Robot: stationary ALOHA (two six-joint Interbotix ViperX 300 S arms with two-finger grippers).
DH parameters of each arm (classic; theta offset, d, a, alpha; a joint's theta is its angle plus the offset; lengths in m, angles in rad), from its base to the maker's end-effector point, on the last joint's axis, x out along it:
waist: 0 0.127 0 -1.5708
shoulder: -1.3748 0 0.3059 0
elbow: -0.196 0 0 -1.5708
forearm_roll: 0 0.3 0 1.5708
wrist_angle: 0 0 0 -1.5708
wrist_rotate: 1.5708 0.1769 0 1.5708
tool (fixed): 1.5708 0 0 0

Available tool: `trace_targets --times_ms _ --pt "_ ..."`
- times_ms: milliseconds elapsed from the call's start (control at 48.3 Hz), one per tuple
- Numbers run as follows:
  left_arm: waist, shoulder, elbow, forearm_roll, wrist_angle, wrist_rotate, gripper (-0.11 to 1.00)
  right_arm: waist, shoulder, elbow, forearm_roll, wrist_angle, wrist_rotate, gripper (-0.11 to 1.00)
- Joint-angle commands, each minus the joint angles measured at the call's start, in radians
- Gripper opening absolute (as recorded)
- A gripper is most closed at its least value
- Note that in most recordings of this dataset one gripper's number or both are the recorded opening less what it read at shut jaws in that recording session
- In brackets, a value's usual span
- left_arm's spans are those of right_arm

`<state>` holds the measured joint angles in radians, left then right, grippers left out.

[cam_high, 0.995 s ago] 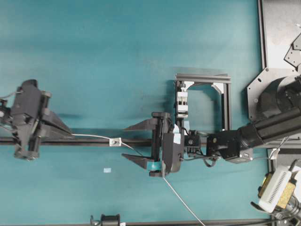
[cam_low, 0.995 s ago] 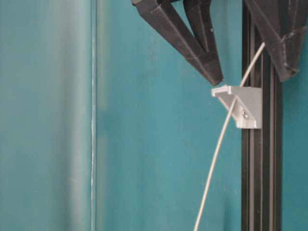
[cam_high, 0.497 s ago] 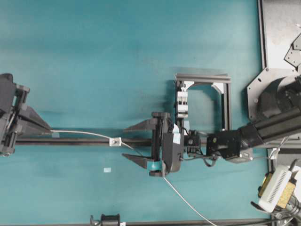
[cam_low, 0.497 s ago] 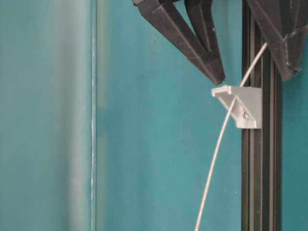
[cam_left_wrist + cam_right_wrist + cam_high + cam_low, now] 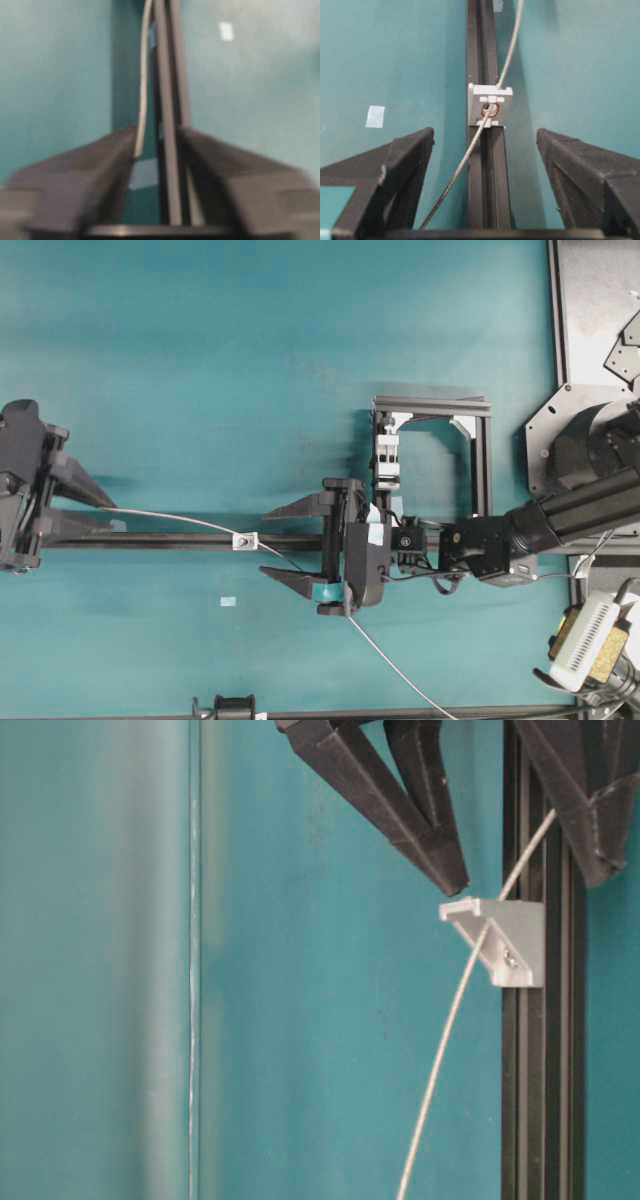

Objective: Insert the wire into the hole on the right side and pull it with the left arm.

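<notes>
The wire is threaded through the hole, a dark opening ringed in red in the face of a small pale grey block fixed on the black rail. No other holder here has anything in it that can be made out.

The wire is thin, silvery grey and twisted like fine cable. In the overhead view its long axis runs roughly along the rail. Left of the block it rises in a shallow arc off the rail to its end at the left end effector. Right of the block it sags under the right end effector and slants down toward the lower edge of the teal surface.

The left end effector's two black fingers stand slightly apart at the far left end of the rail. In the blurred wrist view the wire's end lies against the inner face of one finger with a gap to the other, so it is released, not clamped.

The right end effector sits just right of the block, its fingers spread wide on either side of the rail, grasping nothing; the wire passes loose between them.
</notes>
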<state>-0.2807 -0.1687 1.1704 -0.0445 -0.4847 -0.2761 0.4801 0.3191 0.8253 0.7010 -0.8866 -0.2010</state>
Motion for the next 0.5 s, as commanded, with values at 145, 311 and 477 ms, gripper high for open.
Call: trace_targets --times_ms 145,311,477 --pt "0.002 -0.006 -0.012 0.002 -0.005 0.005 0.51 0.002 -0.018 -0.011 -0.003 -0.005 0.002 0.89" --pt "0.014 -0.008 -0.012 0.002 -0.005 0.005 0.82 0.0 -0.026 -0.006 -0.003 -0.005 0.002 0.89" --pt "0.04 -0.011 -0.017 0.002 -0.006 0.015 0.82 0.0 -0.064 0.018 -0.003 -0.005 -0.003 0.89"
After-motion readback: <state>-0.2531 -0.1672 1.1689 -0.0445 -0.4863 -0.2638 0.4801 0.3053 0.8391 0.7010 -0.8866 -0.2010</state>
